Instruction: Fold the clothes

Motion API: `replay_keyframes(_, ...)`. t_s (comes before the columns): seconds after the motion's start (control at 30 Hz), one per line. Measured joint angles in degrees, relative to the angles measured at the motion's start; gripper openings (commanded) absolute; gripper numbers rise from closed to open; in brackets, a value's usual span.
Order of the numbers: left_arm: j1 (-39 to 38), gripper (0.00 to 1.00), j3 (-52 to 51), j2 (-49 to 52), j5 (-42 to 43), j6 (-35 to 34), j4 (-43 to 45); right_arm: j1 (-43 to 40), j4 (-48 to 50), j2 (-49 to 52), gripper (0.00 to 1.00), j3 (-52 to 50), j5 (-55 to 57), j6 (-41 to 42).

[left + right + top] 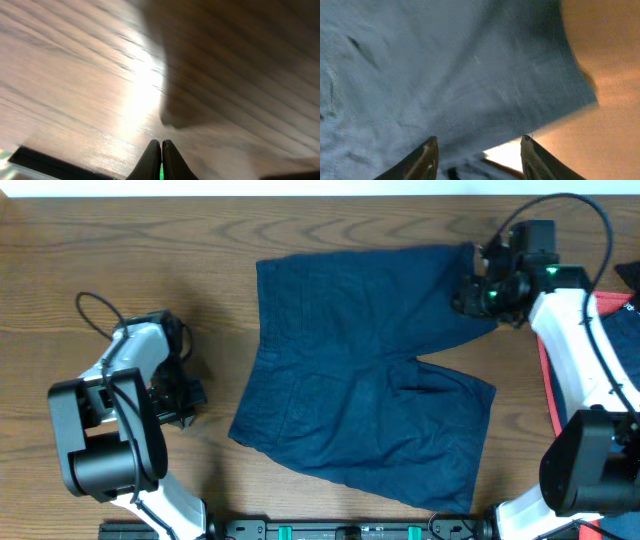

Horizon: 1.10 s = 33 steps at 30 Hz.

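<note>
A brown wooden table [120, 240] with a strong grain fills every view, and the dark navy-blue denim-like shorts [350, 370] lie spread flat on its middle, waist toward the left arm and the two short legs pointing toward the right arm. The left gripper [188, 395] sits over bare wood well clear of the shorts, which lie off to its right side; in the left wrist view its two dark fingertips [161, 145] are pressed together with nothing between them, only blurred wood [75, 75] ahead. The right gripper [472, 292] is at the far corner of the upper leg, right over its hem. From the right wrist camera its fingers [479, 142] stand moderately apart, the blue cloth [445, 75] stretching ahead of and beneath them, its edge running across just beyond the tips, and bare table [615, 100] showing to the right. Nothing is clamped between the jaws; whether the tips touch the cloth cannot be told. A red shape [612, 302] lies beyond the right arm, too cropped to identify.
</note>
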Motion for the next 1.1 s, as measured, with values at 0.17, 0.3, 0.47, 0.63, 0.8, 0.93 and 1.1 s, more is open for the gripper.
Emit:
replay_keyframes(0.17,1.29,0.12,0.0,-0.11,9.53,5.27,2.14,3.78,9.49,0.61,0.43,-4.61,4.0,3.52)
replay_keyframes(0.3,-0.83,0.48,-0.02,-1.81,21.77,13.4,5.46,3.87,10.4,2.71,0.57,-6.45,3.45,6.21)
replay_keyframes(0.47,-5.66,0.59,-0.11,-3.15,27.04,17.2,8.09,3.76,9.01,3.65,0.6,-7.13,2.03,6.4)
replay_keyframes(0.63,-10.27,0.59,-2.14,-3.15,28.57,18.45,9.6,2.38,7.34,3.48,0.61,-7.13,1.14,5.97)
replay_keyframes(0.8,-13.79,0.59,-5.14,-4.0,28.24,17.44,12.59,0.37,6.01,2.14,0.61,-7.13,0.96,5.95)
replay_keyframes(0.93,-14.16,0.36,-7.39,-5.81,27.43,15.21,15.43,-0.28,4.9,1.68,0.61,-7.13,0.96,5.95)
replay_keyframes(1.1,-14.23,0.06,-8.74,-5.49,28.13,14.21,16.59,-0.33,4.57,1.68,0.6,-7.15,0.94,5.95)
